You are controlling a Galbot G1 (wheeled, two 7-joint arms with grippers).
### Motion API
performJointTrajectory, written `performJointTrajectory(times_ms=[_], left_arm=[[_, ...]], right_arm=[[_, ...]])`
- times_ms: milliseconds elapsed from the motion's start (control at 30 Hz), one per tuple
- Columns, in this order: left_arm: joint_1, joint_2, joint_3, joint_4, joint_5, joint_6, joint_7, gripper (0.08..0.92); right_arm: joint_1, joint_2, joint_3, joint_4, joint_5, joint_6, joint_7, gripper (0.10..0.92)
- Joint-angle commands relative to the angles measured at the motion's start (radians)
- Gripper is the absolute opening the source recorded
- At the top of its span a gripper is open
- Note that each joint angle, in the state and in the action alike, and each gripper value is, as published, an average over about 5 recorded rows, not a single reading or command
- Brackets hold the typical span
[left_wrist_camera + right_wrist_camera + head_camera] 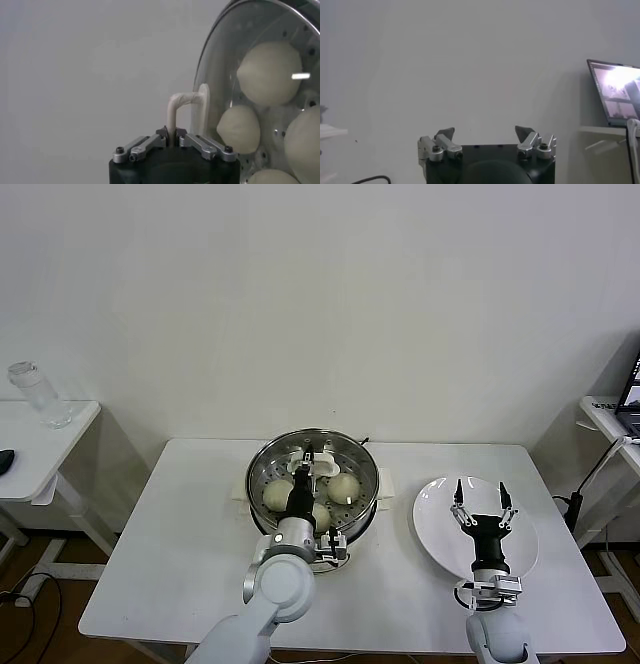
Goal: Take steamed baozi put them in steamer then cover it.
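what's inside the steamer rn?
Four steamed baozi on the perforated tray in the steamer, seen through the cover held by the left hand. Under the tray: hidden.

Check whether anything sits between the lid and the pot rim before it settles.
Nothing visible does. The left tool is shut on the white handle of the round clear glass lid, over the round shiny steel steamer. The cream-white buns lie low on the perforated tray, inside the rim.

Both arms are built of rounded silver-grey links ending in black wrist housings. The left gripper [172,136] is fitted with silver finger links fastened by black screws on a black block. The right gripper [485,134] is fitted with dark pointed tips on silver links, likewise screwed.
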Motion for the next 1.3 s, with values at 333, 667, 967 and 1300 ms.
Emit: performJointTrajectory(times_ms=[333, 667, 967, 1300], left_arm=[[0.005, -0.002, -0.003, 0.008, 0.011, -0.010, -0.012, 0.195], [0.013, -0.003, -0.005, 0.009, 0.022, -0.020, 0.000, 0.195], [0.024, 0.004, -0.016, -0.020, 0.000, -0.022, -0.001, 0.253], [0.085, 0.091, -0.027, -0.199, -0.113, -0.025, -0.007, 0.536]], right_arm=[[0.002, 0.001, 0.001, 0.003, 0.001, 0.001, -0.001, 0.823], [0.003, 0.002, 0.001, -0.002, 0.002, 0.005, -0.002, 0.823], [0.004, 0.001, -0.002, -0.001, 0.001, 0.004, -0.003, 0.823], [0.007, 0.002, -0.003, 0.000, 0.001, 0.003, -0.002, 0.823]])
